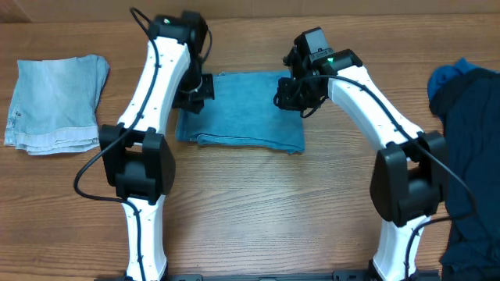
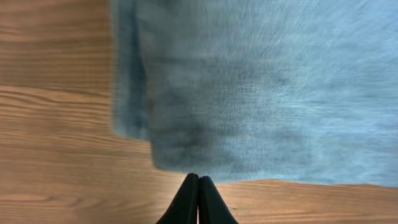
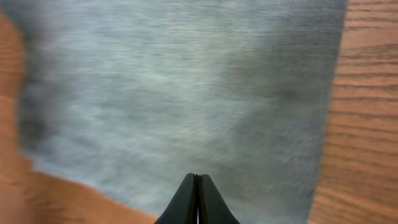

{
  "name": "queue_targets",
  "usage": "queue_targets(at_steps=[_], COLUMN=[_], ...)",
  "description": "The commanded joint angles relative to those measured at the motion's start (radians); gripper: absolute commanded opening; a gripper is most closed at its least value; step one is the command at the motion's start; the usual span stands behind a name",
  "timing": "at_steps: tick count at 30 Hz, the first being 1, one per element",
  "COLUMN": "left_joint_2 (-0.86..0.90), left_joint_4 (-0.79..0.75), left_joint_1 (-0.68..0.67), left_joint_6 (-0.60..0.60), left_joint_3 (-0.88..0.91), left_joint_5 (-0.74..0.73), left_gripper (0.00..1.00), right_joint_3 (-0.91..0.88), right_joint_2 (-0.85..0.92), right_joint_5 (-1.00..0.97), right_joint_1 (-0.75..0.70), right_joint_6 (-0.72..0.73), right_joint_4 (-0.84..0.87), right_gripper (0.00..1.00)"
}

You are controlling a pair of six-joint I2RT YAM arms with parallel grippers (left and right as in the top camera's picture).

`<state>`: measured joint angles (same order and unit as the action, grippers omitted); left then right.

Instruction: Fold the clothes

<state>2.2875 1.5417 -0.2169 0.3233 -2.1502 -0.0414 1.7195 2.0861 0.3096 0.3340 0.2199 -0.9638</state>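
A folded light-blue denim garment [image 1: 244, 111] lies flat at the table's middle. My left gripper [image 1: 200, 87] hovers at its left edge, shut and empty. In the left wrist view the closed tips [image 2: 198, 178] sit just off the cloth [image 2: 261, 87], over bare wood. My right gripper [image 1: 287, 94] is over the garment's upper right part, also shut with nothing in it. Its closed tips [image 3: 197, 178] point onto the denim [image 3: 186, 87] in the right wrist view. A paler washed-denim piece [image 1: 56, 101] lies folded at the far left.
A heap of dark blue clothes [image 1: 473, 164] covers the right edge of the table, with a brighter blue bit [image 1: 447, 76] at its top. Bare wooden table [image 1: 266, 211] runs along the front between the two arm bases.
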Motion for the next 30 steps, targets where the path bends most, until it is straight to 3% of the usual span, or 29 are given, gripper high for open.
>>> queue_targets(at_steps=[1,10,13,16,17,18,19,20,21,22,25,30], left_joint_2=[0.014,0.014,-0.018,-0.127,-0.164,-0.2,-0.23,-0.264,-0.282,-0.297,-0.286,-0.208], left_joint_4=[-0.039,-0.263,-0.232,-0.172,-0.164,-0.156,-0.15,-0.143,-0.143,-0.138,-0.093,-0.196], left_joint_1=[-0.02,-0.019,-0.019,-0.019,-0.017,-0.012,-0.004,0.01,0.023,0.045,0.131,0.238], left_joint_6=[0.016,0.014,0.014,0.022,0.021,0.021,0.021,0.017,0.006,-0.007,-0.027,-0.22], left_joint_3=[0.141,0.428,0.352,0.134,0.074,0.018,-0.02,-0.046,-0.05,-0.049,-0.025,0.152], left_joint_5=[-0.053,-0.056,-0.06,-0.06,-0.055,-0.052,-0.043,-0.023,-0.017,-0.018,-0.047,-0.276], left_gripper=[0.04,0.04,0.04,0.04,0.06,0.16,0.41,0.77,0.92,1.0,1.0,1.0], right_joint_3=[0.002,0.005,0.031,0.152,0.202,0.247,0.29,0.323,0.349,0.362,0.359,0.356], right_joint_2=[0.053,0.154,0.149,0.129,0.119,0.108,0.098,0.092,0.09,0.09,0.093,0.093], right_joint_5=[-0.033,-0.129,-0.125,-0.124,-0.122,-0.122,-0.123,-0.124,-0.127,-0.126,-0.126,-0.126], right_joint_1=[-0.009,-0.013,-0.016,-0.016,-0.016,-0.017,-0.023,-0.031,-0.042,-0.057,-0.099,-0.114], right_joint_6=[-0.058,-0.06,-0.06,-0.06,-0.06,-0.06,-0.06,-0.06,-0.061,-0.061,-0.105,-0.214], right_joint_4=[0.024,0.068,0.047,-0.039,-0.075,-0.111,-0.141,-0.166,-0.19,-0.211,-0.253,-0.296], right_gripper=[0.04,0.11,0.13,0.15,0.22,0.33,0.5,0.71,0.8,0.83,0.85,0.88])
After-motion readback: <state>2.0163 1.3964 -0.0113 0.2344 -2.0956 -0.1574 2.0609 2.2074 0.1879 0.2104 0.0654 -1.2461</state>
